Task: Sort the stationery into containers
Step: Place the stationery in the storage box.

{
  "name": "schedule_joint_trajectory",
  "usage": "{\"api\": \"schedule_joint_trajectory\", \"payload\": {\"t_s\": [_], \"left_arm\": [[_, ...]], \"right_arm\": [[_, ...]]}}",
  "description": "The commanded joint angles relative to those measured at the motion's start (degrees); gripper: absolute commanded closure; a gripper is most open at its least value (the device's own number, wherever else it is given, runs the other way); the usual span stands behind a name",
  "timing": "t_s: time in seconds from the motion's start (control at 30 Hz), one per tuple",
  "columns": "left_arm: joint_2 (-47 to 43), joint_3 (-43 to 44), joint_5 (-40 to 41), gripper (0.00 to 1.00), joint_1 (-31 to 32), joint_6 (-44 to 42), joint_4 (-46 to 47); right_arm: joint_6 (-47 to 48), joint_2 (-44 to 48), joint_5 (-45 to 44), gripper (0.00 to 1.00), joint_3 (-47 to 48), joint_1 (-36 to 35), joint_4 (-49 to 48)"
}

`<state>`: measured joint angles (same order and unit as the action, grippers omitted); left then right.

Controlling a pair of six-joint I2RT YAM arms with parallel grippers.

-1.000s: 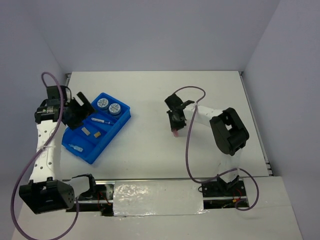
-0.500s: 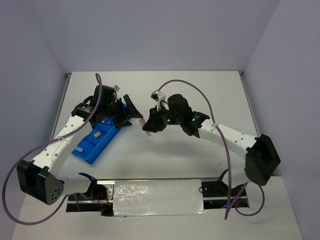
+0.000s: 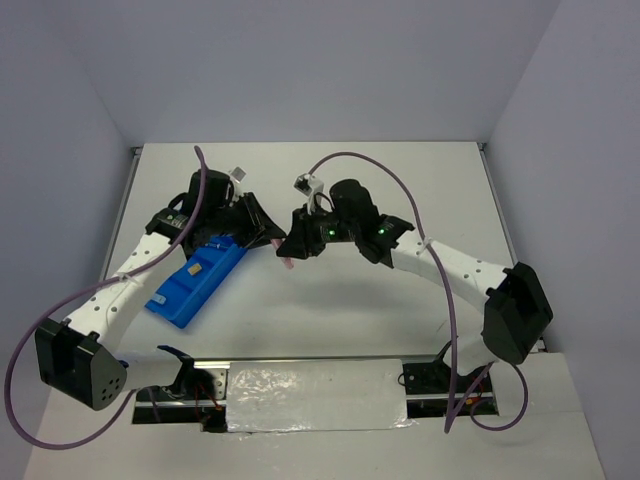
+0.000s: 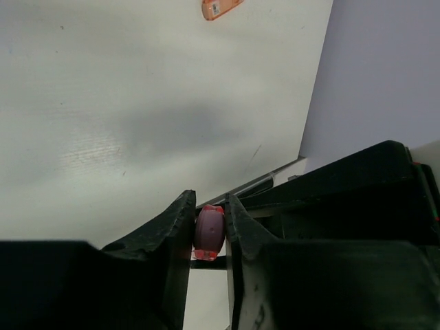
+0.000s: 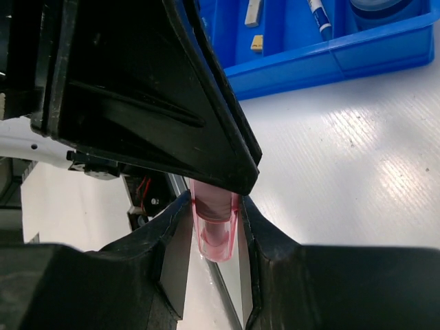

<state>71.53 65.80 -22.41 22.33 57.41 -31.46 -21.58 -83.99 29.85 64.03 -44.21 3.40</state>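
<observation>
Item: pink capsule [image 4: 208,232] — one, clamped between your left pincer's [image 4: 208,201] fingers and held at its other end in your closed right pincer [image 5: 214,199]. Both arms reach inward, their tips meeting nose to nose above the table [image 3: 330,300].

Beyond the left pincer: one orange capsule [image 4: 221,8], label too small to read.

Beyond the right pincer: one blue tray [image 5: 357,51] — holding one pen [image 5: 318,17] and two small blocks [image 5: 256,10].

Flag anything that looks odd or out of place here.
One pink capsule piece is clamped from both sides above the table: the right gripper holds one end, the left gripper the other, as in a handover. An orange piece lies loose on the table, outside the blue tray.
</observation>
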Motion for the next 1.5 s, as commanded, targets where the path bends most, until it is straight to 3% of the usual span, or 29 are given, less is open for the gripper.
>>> {"api": "schedule_joint_trajectory", "payload": {"t_s": [0.0, 0.13, 0.2, 0.33, 0.4, 0.5, 0.57, 0.77, 0.97, 1.07, 1.17, 1.23, 1.27, 1.37, 1.47], "left_arm": [[-0.42, -0.15, -2.54, 0.68, 0.26, -0.01, 2.98], [-0.34, 1.17, -2.90, 0.96, 0.26, -1.42, 2.90], [-0.51, 1.87, -1.15, 1.00, 0.26, -2.47, 1.33], [-0.25, 5.91, 14.47, 1.00, -2.98, -5.63, -14.20], [-0.51, 5.31, 22.45, 1.00, -10.96, -7.47, -23.32], [-2.53, 0.74, 33.00, 1.00, -24.75, -12.21, -27.67], [-4.02, -2.95, 35.76, 1.00, -33.34, -14.94, -27.16], [-4.65, -9.02, 36.91, 1.00, -44.37, -19.87, -23.82], [-2.45, -10.96, 34.72, 0.82, -47.81, -22.34, -19.26], [-2.09, -11.83, 32.88, 0.59, -47.90, -21.29, -17.67], [-2.01, -12.54, 32.08, 0.46, -47.90, -20.76, -17.32], [-2.53, -12.80, 31.91, 0.33, -47.90, -20.67, -17.32], [-2.71, -12.72, 31.91, 0.22, -47.90, -20.84, -17.75], [-4.11, -11.31, 30.95, 0.11, -47.90, -21.11, -18.98], [-6.13, -8.07, 28.93, 0.11, -47.90, -22.25, -21.09]], "right_arm": [[-1.09, -1.70, 1.18, 0.87, 4.08, 0.17, -1.29], [-2.14, -3.37, -0.14, 0.87, 5.49, 0.35, -0.24], [-3.11, -3.90, -0.14, 0.81, 5.93, 0.61, -0.23], [-3.11, -3.56, -4.06, 0.17, 5.32, 1.75, 2.13], [-2.15, -1.54, -6.72, 0.16, 3.48, 3.59, 4.76], [-0.22, 1.54, -11.55, 0.15, 1.11, 6.41, 9.58], [1.37, 3.81, -13.41, 0.15, -0.56, 8.42, 11.53], [3.56, 7.60, -13.58, 0.14, -4.35, 10.98, 13.65], [3.83, 9.54, -13.06, 0.14, -6.28, 11.16, 13.56], [4.62, 9.89, -13.15, 0.14, -6.03, 11.33, 14.35], [4.97, 9.02, -13.85, 0.12, -5.32, 11.95, 15.23], [4.10, 8.23, -15.07, 0.10, -4.97, 12.56, 15.58], [3.40, 7.79, -16.47, 0.04, -4.71, 12.83, 16.19], [-1.34, 2.09, -25.16, 0.00, -0.33, 14.23, 24.06], [-10.30, -6.50, -39.83, 0.00, 7.23, 15.64, 35.25]]}}
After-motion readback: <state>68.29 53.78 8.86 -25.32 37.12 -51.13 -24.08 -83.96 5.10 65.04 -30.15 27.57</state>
